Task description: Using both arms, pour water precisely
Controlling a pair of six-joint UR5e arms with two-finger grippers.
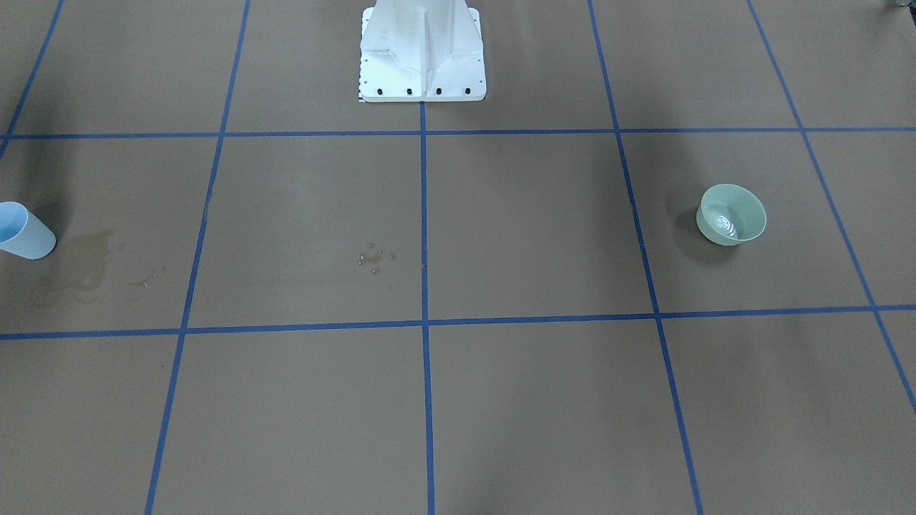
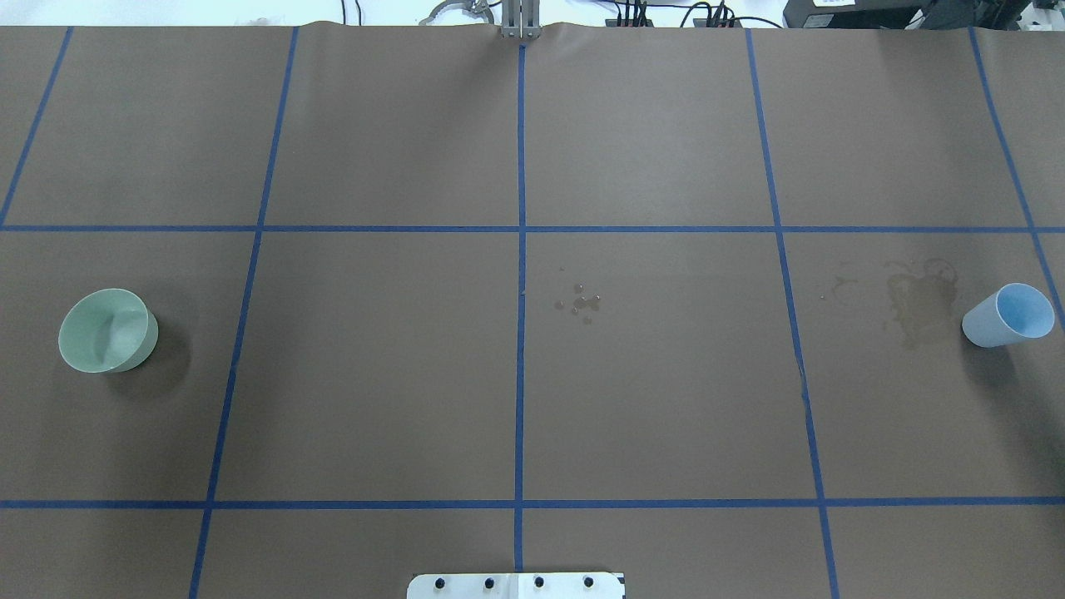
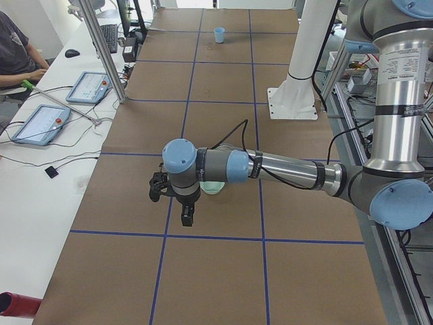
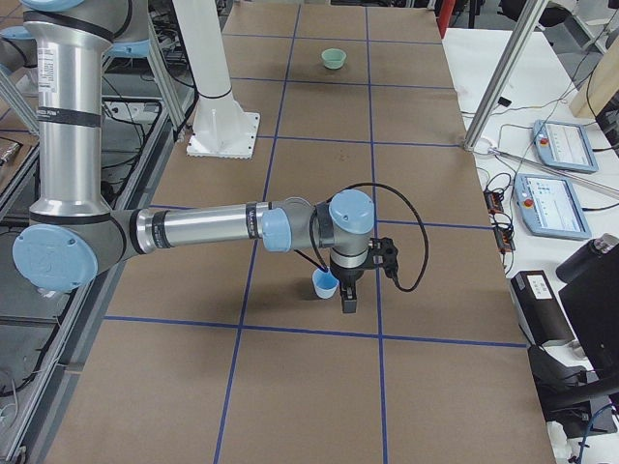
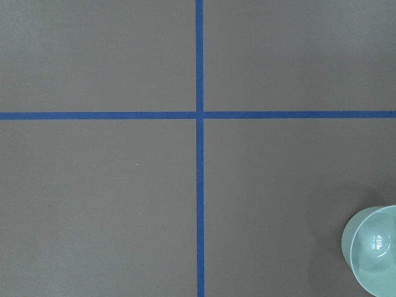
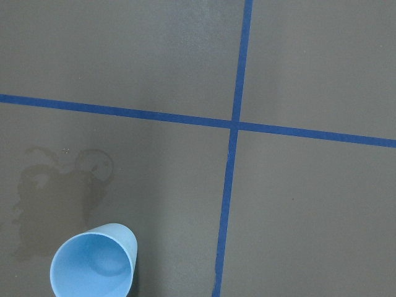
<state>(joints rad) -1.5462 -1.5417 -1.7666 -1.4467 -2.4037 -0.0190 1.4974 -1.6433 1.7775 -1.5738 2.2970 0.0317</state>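
Gripper spread: cannot tell for left gripper (image 3: pixel 186 218) or right gripper (image 4: pixel 348 302). Clear shallow water (image 1: pixel 723 224) glinting white in pale green bowl (image 1: pixel 753 206).

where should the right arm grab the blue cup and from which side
Grip the blue cup by its side wall, about mid-height, coming in level from the side, not from above. It stands upright, mouth open upward, and its round wall narrows toward the base, so a level side grip should hold and leave the mouth free to pour. The right gripper hangs close beside it.
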